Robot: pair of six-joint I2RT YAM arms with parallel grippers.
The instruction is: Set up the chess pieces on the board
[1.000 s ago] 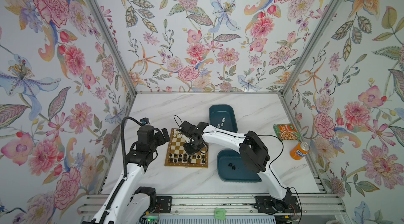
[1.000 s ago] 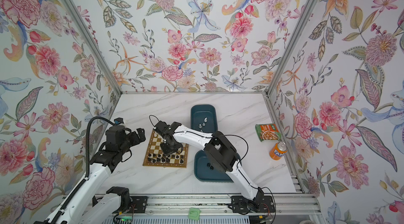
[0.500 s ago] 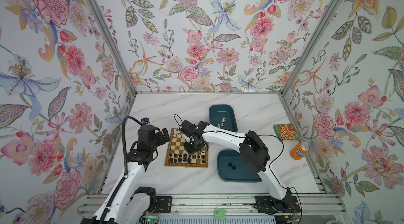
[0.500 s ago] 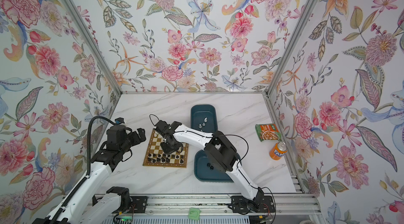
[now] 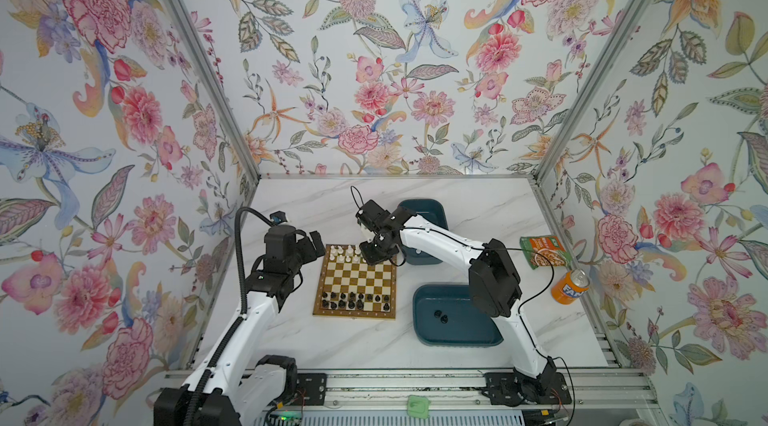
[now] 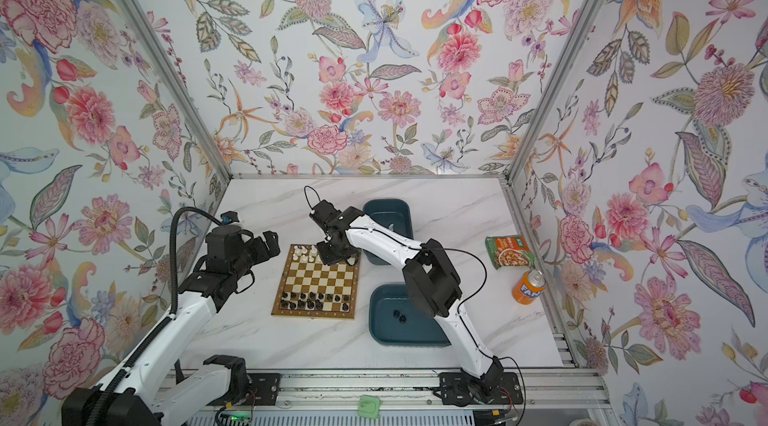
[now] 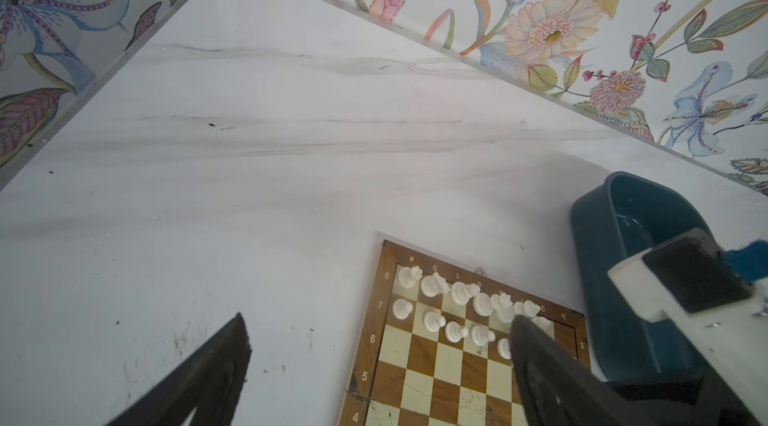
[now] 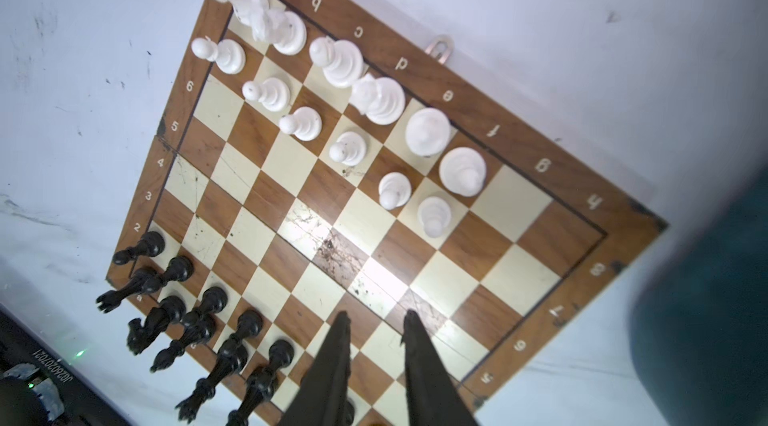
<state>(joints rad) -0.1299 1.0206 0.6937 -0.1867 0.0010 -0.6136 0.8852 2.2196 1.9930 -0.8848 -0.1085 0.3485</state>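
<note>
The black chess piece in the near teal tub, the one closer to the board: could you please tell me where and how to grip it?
Probably from straight above, since the walls of the near tub bar a sideways approach. Close the right claw across the black piece at its narrowest part, keeping clear of its neighbour beside it. Its pose is too small to tell.

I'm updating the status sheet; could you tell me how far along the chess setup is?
Done: white pieces fill both far rows from a to f, and black pieces line most of the near end. In hand: nothing; the right hand hovers over the board, open and empty. Left: white's g and h squares, and two black pieces in the near tub.
</note>
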